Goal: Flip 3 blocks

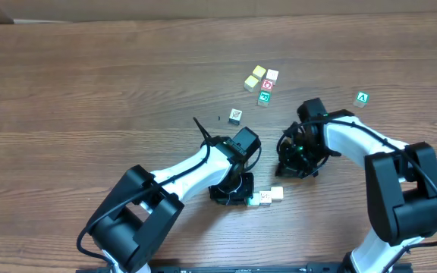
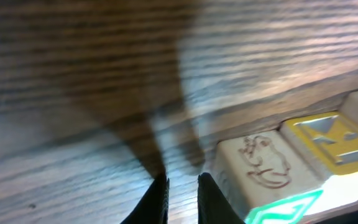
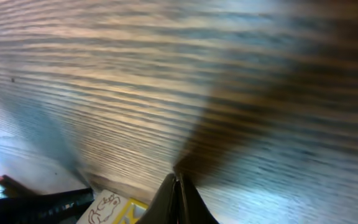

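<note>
Three blocks lie in a short row near the front of the table: a green-edged one (image 1: 253,199), a white one (image 1: 265,198) and a tan one (image 1: 277,193). In the left wrist view the nearest block (image 2: 263,165) shows a red animal drawing, and the block beside it (image 2: 329,140) a yellow print. My left gripper (image 1: 243,199) (image 2: 182,196) stands low at the row's left end, its jaws nearly together with nothing between them. Just behind the row's right end, my right gripper (image 1: 293,168) (image 3: 178,190) is shut and empty. More blocks (image 1: 268,85) lie clustered farther back, one (image 1: 235,115) alone.
Two yellow-topped cubes (image 1: 259,72) sit in the back cluster. A green "A" cube (image 1: 363,98) lies alone at the far right. The right wrist view catches the animal block (image 3: 101,210) and the left gripper's dark body (image 3: 36,202) at its lower left.
</note>
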Robot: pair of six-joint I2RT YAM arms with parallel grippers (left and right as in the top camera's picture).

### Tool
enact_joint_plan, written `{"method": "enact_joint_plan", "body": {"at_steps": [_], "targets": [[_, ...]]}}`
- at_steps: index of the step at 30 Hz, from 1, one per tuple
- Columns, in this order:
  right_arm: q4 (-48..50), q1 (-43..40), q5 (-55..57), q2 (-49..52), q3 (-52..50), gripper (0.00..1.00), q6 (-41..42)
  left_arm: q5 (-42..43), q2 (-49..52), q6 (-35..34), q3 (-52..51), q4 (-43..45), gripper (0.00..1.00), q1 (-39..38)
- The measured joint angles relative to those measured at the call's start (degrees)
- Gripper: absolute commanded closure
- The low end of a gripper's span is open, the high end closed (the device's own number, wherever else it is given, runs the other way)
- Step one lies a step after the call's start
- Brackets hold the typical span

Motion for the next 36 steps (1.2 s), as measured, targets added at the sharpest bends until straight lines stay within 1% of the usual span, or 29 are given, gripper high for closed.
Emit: {"method": "enact_joint_plan", "body": {"at_steps": [6, 30, 33, 36], "targets": [[1.75, 0.11, 0.26, -0.15, 0.0, 0.96, 0.07, -0.76, -0.04, 0.0, 0.11, -0.63, 0.87, 0.0], [-6.49, 0.11, 2.08, -0.15, 0.02, 0.96, -0.04, -1.2, -0.11, 0.0, 0.15, -0.59, 0.85, -0.37], [-5.97, 0.09, 2.27, -0.15, 0.02, 0.96, -0.04, -1.2, -0.11, 0.0, 0.15, -0.59, 0.85, -0.37], [-2.69, 0.11, 1.7, -0.17, 0.02, 0.96, -0.07, -1.18, -0.11, 0.0, 0.15, -0.57, 0.85, -0.37]]}}
